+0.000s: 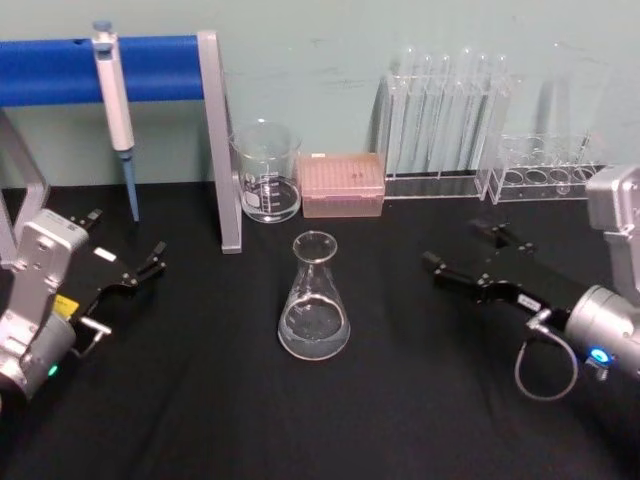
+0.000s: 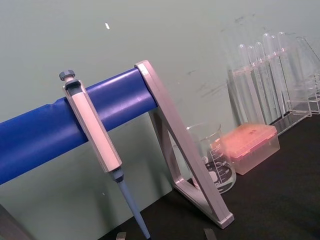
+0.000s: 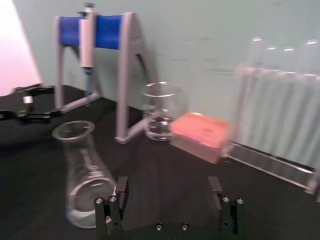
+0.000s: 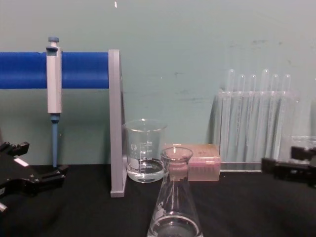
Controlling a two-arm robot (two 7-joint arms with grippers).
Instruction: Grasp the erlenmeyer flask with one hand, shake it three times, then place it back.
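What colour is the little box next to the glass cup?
Pink. The box beside the beaker shows best in the head view.

Left gripper (image 1: 125, 240): black, boxy body with slim linked fingers; small white label (image 1: 103, 256) on top.
Left wrist housing (image 1: 38, 285): silver-grey casing, rounded corners; yellow sticker (image 1: 62, 306); green indicator light (image 1: 50, 370).
Right gripper (image 1: 455, 245): black, angular, two long fingers; small white mark near the base.
Right wrist housing (image 1: 608, 335): silver-grey cylinder; blue indicator light (image 1: 598, 355).
Cable (image 1: 545, 372): grey, one loop beside the right wrist housing.
Screws (image 3: 159, 226): small, silver-headed, set in the black finger mounts and base bar of the right gripper.
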